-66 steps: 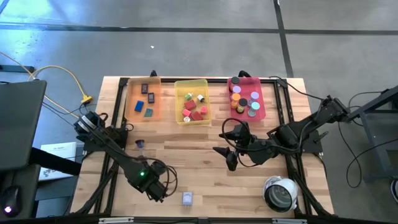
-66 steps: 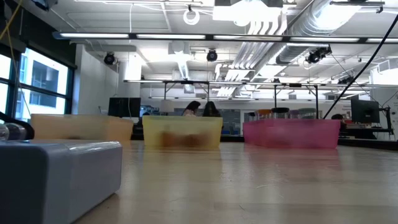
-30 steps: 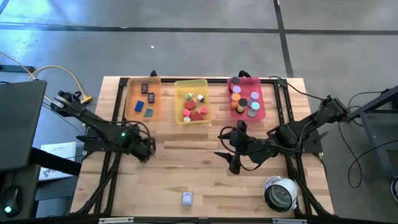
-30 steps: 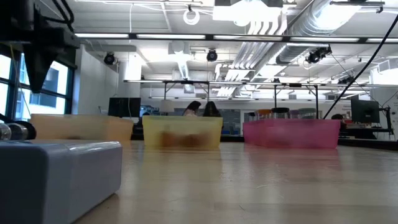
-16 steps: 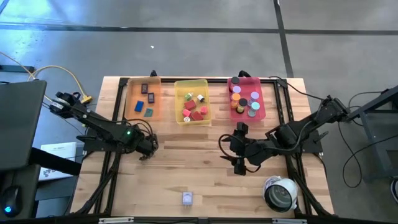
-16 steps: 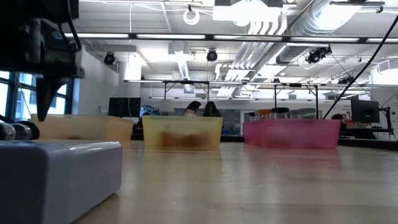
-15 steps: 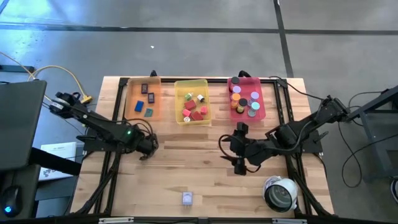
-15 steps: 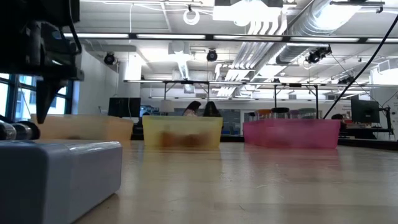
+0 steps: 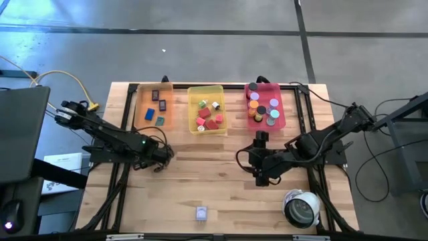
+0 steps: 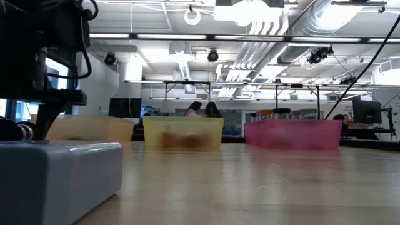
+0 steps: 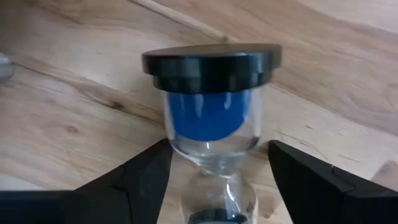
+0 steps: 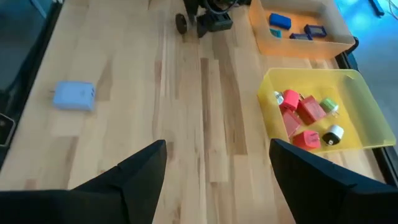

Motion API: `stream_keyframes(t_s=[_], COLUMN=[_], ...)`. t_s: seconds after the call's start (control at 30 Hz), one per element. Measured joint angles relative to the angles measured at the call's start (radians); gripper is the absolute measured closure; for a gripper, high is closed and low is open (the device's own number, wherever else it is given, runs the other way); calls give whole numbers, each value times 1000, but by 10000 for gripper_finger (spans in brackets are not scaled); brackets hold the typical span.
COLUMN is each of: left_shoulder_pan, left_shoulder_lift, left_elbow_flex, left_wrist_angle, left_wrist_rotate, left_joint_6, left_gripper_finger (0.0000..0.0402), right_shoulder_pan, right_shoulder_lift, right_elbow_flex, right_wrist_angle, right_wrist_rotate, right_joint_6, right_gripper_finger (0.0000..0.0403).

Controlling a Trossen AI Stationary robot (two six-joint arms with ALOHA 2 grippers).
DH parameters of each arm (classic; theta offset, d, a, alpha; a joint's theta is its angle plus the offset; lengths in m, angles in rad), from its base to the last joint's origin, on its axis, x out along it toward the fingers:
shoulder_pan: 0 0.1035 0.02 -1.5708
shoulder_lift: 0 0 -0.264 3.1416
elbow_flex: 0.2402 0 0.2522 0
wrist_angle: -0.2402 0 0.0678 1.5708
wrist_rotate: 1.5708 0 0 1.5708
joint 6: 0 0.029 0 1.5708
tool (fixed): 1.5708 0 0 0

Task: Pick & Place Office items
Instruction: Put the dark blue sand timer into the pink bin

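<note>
Left wrist view shows a small hourglass [image 11: 214, 118] with a black cap and blue sand, standing on the wooden table [image 9: 221, 194], with the left gripper [image 11: 214, 186] fingers spread either side of its glass waist, not clamped. From above, that gripper [image 9: 160, 159] sits at 9 o'clock from table centre. Orange tray [image 9: 154, 107], yellow tray [image 9: 206, 107] and pink tray [image 9: 265, 104] line the 12 o'clock edge, holding sorted pieces. A lavender block [image 9: 201, 213] lies at 6 o'clock, a round white device [image 9: 300, 207] at 5. Right gripper [image 9: 259, 169], fingers apart, hovers right of centre. Since a second ago, the left gripper has edged rightward.
</note>
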Motion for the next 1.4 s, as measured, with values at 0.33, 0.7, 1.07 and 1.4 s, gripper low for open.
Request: stream_keyframes(t_s=[0.33, 0.7, 1.07, 1.4], left_shoulder_pan=[-2, -4, 6, 30], left_shoulder_lift=[58, 28, -72, -196], left_elbow_flex=[14, 110, 334, 461], left_wrist_angle=[13, 33, 157, 621], left_wrist_rotate=[21, -40, -330, -375], left_joint_6=[9, 188, 652, 1521], left_gripper_finger=[258, 265, 266, 267], right_shoulder_pan=[-2, -2, -44, -233], right_shoulder_lift=[0, 0, -22, -187], right_elbow_flex=[0, 0, 0, 1], right_wrist_angle=[-64, -64, -41, 145], right_wrist_rotate=[1, 1, -5, -334], right_joint_6=[-35, -97, -103, 11], right_gripper_finger=[128, 128, 128, 128])
